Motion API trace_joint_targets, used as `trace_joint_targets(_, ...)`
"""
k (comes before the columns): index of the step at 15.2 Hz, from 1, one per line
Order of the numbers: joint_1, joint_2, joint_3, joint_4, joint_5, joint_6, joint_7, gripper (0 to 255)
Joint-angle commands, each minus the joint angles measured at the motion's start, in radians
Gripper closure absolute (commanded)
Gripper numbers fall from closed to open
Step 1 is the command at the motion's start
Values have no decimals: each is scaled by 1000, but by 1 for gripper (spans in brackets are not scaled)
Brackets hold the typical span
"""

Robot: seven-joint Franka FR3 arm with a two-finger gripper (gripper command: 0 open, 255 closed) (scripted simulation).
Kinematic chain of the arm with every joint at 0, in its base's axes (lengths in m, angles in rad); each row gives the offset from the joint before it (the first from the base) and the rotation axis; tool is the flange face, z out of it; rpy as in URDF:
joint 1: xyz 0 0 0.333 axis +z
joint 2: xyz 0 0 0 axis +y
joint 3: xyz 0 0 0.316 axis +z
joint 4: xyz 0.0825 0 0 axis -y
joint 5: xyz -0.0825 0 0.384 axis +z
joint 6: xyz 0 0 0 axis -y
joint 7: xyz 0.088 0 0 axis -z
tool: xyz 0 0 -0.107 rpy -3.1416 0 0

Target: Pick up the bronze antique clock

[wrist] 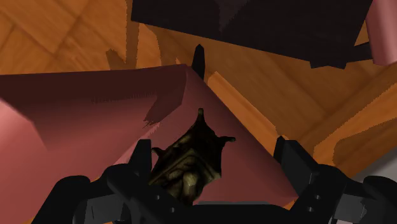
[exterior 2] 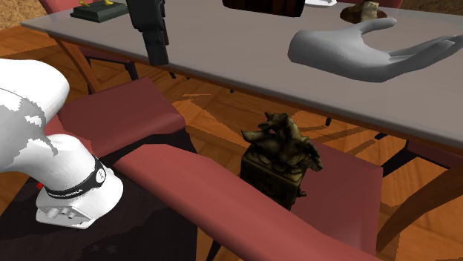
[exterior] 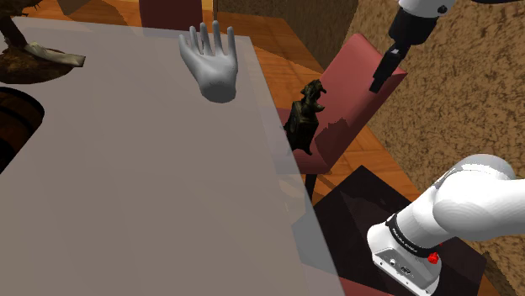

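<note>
Locating target: clock (exterior: 304, 118) stands upright on red chair (exterior: 352, 99).
Long axis: vertical.
Bearing: well below gripper (exterior: 377, 82), offset toward table (exterior: 126, 185).
Gripper state: fingers spread, holding nothing.

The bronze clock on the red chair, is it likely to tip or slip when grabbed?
The clock looks like rigid dark metal, so probably heavy for its size. Tall on a narrow base, it could tip if nudged. Its lumpy top may grip unevenly.
</note>
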Motion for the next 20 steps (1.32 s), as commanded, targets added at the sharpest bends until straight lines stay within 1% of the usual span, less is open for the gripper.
trace_joint_targets(1, 0, 0, 0, 0, 0, 0, 0, 0)
trace_joint_targets(8, -5, 235, -133, 7, 122, 178, -56, 0)
trace_joint_targets(11, 2, 349, -187, 26, 193, 242, -96, 0)
trace_joint_targets(15, 15, 508, -249, 69, 308, 306, -167, 0)
trace_joint_targets(20, 16, 529, -250, 20, 317, 372, -185, 0)
